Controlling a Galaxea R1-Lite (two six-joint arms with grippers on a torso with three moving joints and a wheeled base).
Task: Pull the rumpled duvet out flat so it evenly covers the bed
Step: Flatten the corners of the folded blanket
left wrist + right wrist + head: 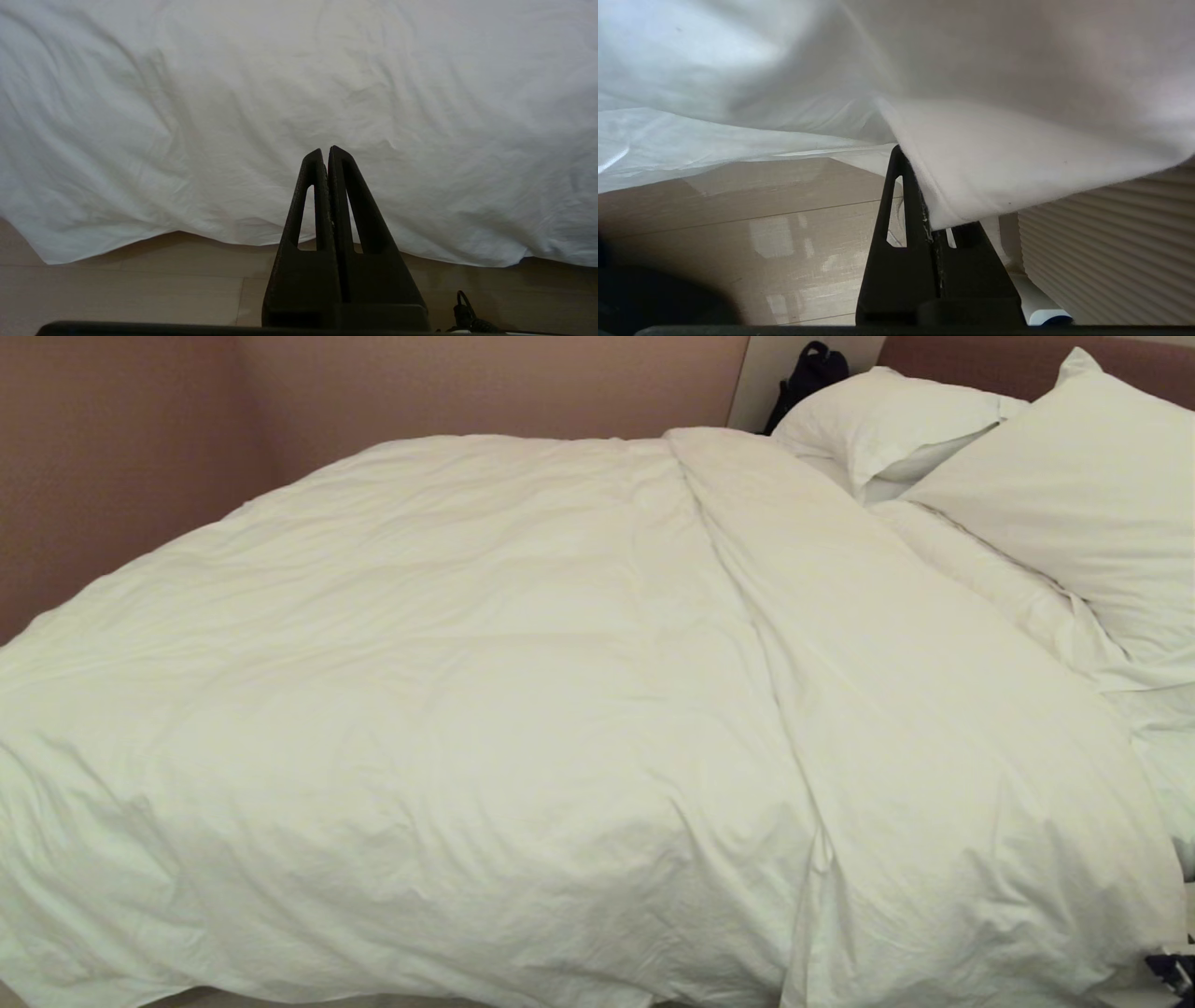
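Duvet (523, 709) spread rumpled across most of the head frame, covering the bed (962, 359), ridge folded toward pillows (1027, 476) upper right. Right gripper (924, 205) fingers pinched on duvet edge above floor (761, 224). Left gripper (326, 156) fingers pressed together, empty, before hanging duvet.

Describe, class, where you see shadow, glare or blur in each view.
Head view: soft, even light, shallow shadows in the duvet creases. Left wrist view: dim, with shadow under the duvet's hem on the floor. Right wrist view: bright patches of glare on the floor, near cloth blurred at the right gripper.
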